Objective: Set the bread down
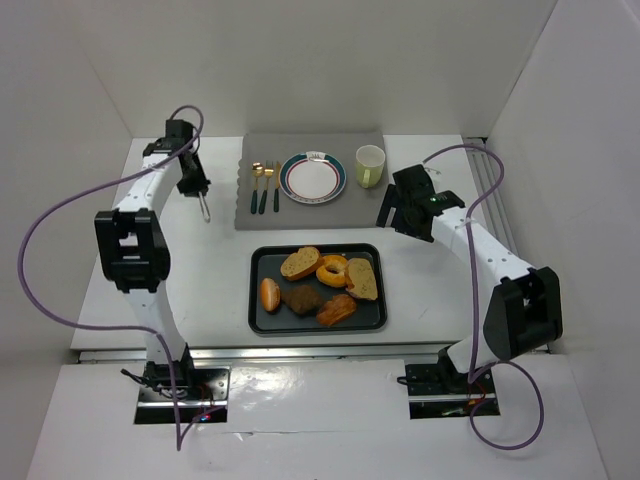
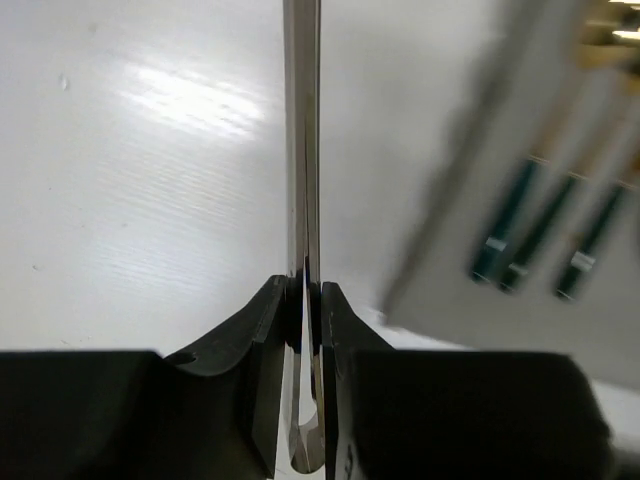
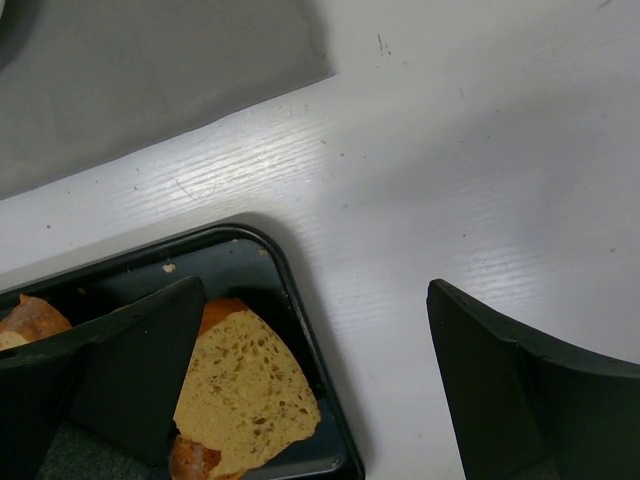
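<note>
A: Well, logged white table (image 1: 220, 280). On far half, grey placemat (image 1: 350, 212) carrying plate (image 1: 338, 180), mug (image 1: 370, 165) at right, cutlery (image 1: 265, 187) at left.

B: Confirmed. Just near of placemat, black tray (image 1: 262, 318); bread (image 1: 300, 263) all inside, six pieces packed close.

A: Right gripper (image 3: 312, 300) above tray's far right corner, jaws spread wide, gripping nothing.

B: Left gripper (image 2: 304, 300) left of placemat, pinched tight on thin metal utensil (image 2: 302, 150) pointing down toward table.

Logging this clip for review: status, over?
Left gripper shut on thin metal utensil. Right gripper open over tray corner. Bread all on tray, none on plate. Nothing between tray and plate.
</note>
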`<state>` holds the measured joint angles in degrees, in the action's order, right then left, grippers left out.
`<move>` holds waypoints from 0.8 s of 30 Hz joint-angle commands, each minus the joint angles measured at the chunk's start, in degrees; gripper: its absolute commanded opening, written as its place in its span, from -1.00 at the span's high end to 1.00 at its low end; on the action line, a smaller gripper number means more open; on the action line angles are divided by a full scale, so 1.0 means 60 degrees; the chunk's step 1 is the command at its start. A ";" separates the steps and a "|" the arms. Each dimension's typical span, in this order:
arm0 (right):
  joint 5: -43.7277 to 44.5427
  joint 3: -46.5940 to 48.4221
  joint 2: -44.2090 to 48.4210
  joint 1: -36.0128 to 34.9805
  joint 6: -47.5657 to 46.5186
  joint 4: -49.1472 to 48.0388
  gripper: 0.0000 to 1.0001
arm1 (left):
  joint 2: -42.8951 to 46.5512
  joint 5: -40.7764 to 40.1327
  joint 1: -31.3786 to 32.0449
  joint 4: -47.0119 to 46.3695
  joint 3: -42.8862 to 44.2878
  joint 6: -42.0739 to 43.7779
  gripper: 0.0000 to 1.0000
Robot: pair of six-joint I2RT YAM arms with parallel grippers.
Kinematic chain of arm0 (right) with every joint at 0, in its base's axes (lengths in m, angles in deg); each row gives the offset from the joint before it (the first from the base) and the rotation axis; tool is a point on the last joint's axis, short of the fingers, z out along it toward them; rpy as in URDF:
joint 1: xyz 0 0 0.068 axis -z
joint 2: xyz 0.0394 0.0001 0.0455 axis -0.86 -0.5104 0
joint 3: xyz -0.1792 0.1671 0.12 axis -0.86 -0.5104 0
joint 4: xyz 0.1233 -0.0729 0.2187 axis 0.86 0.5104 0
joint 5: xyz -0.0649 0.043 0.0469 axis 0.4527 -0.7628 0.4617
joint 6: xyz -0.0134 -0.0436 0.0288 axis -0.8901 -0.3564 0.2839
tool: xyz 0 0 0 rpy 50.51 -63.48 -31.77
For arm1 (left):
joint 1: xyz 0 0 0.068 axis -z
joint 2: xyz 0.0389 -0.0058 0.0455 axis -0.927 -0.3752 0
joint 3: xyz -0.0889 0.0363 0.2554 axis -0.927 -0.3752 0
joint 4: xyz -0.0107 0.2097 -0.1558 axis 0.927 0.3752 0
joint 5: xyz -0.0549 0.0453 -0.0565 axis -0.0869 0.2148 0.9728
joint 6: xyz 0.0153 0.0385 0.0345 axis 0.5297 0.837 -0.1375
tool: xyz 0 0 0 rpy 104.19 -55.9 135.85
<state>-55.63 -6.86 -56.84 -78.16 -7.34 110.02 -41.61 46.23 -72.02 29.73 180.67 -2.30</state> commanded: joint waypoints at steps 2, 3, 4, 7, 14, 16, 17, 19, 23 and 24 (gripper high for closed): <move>0.0063 0.0525 0.0034 0.0051 -0.0182 -0.0330 -0.98 | 0.2706 0.0626 0.1523 0.0201 0.0035 0.0898 0.62; 0.0063 0.0526 0.0034 0.0051 -0.0182 -0.0330 -0.98 | 0.2972 0.0759 0.1801 0.0391 -0.0269 0.0899 0.59; 0.0165 0.0613 0.0034 0.0051 -0.0182 -0.0330 -0.98 | 0.3250 0.0761 0.2398 0.0785 -0.0446 0.0899 0.59; 0.0254 0.0950 0.0122 0.0051 -0.0270 -0.0242 -0.98 | 0.4422 0.0848 0.3309 0.1343 -0.1264 0.0782 0.48; 0.0560 0.1273 0.0620 0.0227 -0.0694 -0.0037 -0.98 | 0.6121 0.1433 0.5784 0.3219 -0.1986 -0.0140 0.11; 0.0941 0.1273 0.0809 0.0402 -0.0694 0.0080 -0.98 | 0.6372 0.1756 0.6211 0.3322 -0.2073 -0.0534 0.11; 0.0942 0.1273 0.0810 0.0403 -0.0694 0.0080 -0.98 | 0.6460 0.1902 0.6416 0.3323 -0.2074 -0.0623 0.11; 0.1074 0.1273 0.0898 0.0534 -0.0694 0.0182 -0.98 | 0.6461 0.2182 0.7031 0.3411 -0.2074 -0.0915 -0.03; 0.0884 0.1273 0.1088 0.0637 -0.0694 0.0081 -0.98 | 0.6373 0.2299 0.8159 0.3513 -0.2074 -0.1122 -0.06; 0.0782 0.1171 0.1089 0.0637 -0.0694 0.0080 -0.98 | 0.6272 0.2400 0.8408 0.3310 -0.2074 -0.1122 -0.06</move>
<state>-51.41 -1.71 -52.84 -74.51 -10.92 110.40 -4.65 58.10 -24.83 49.97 167.53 -6.63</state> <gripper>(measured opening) 0.991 0.532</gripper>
